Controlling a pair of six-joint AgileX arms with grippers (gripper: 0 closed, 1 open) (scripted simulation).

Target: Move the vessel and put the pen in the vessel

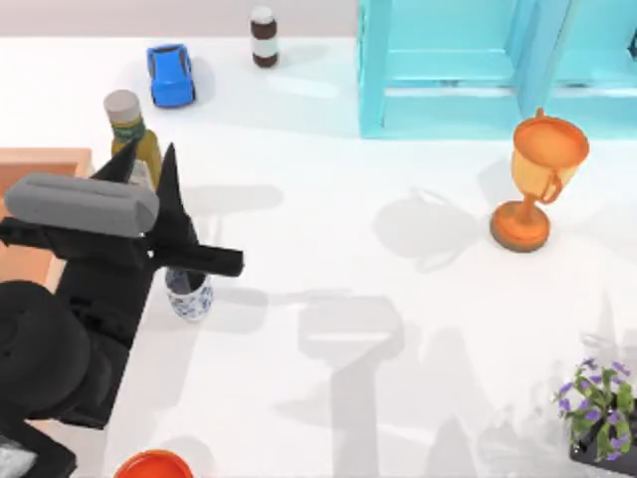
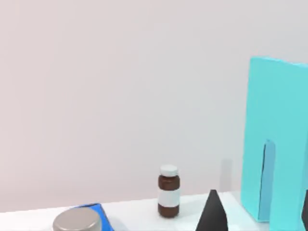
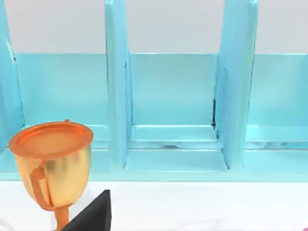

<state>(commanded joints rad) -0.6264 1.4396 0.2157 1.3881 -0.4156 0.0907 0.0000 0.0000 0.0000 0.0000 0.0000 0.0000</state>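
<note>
The vessel (image 1: 189,297), a small white cup with a blue floral pattern, stands upright on the white table (image 1: 398,299) at the left. My left arm hangs over it, and its black body covers part of the cup's rim. My left gripper (image 1: 146,167) is higher and farther back, with its two fingers (image 2: 212,214) spread and nothing between them. It points toward the brown medicine bottle (image 1: 132,134). The pen is out of view. My right gripper (image 3: 91,216) faces the orange trophy (image 3: 50,163) and the cyan shelf (image 3: 173,120).
A blue toy car (image 1: 170,74) and a brown medicine bottle (image 1: 264,37) stand at the back left. The cyan shelf (image 1: 448,70) fills the back right, with the trophy (image 1: 537,179) in front. An orange-red bowl (image 1: 154,465) sits front left and a potted plant (image 1: 597,408) front right.
</note>
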